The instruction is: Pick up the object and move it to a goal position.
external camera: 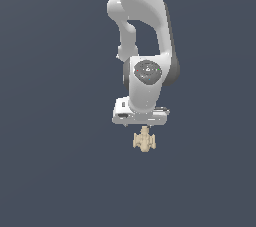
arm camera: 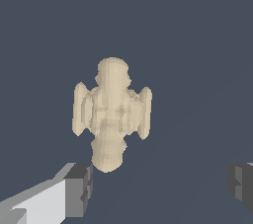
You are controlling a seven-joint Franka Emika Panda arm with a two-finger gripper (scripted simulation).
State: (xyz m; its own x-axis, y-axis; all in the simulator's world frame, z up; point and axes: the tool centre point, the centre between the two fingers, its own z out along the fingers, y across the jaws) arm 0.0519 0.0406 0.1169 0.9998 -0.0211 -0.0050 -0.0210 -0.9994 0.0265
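The object (external camera: 144, 140) is a small beige lumpy toy with a rounded knob at each end and short flanges on both sides. It lies on the dark floor, just in front of and below the white hand of my gripper (external camera: 141, 121) in the exterior view. In the wrist view the object (arm camera: 111, 113) fills the middle of the picture. My gripper (arm camera: 159, 186) is open, and its two dark-padded fingers (arm camera: 79, 188) stand wide apart. Nothing is between them, and the object sits beyond the fingertips, offset toward one finger.
A uniform dark blue-grey floor (external camera: 55, 171) spreads out on all sides. The white arm (external camera: 145, 26) rises behind the gripper in the exterior view. No other objects or goal marker show.
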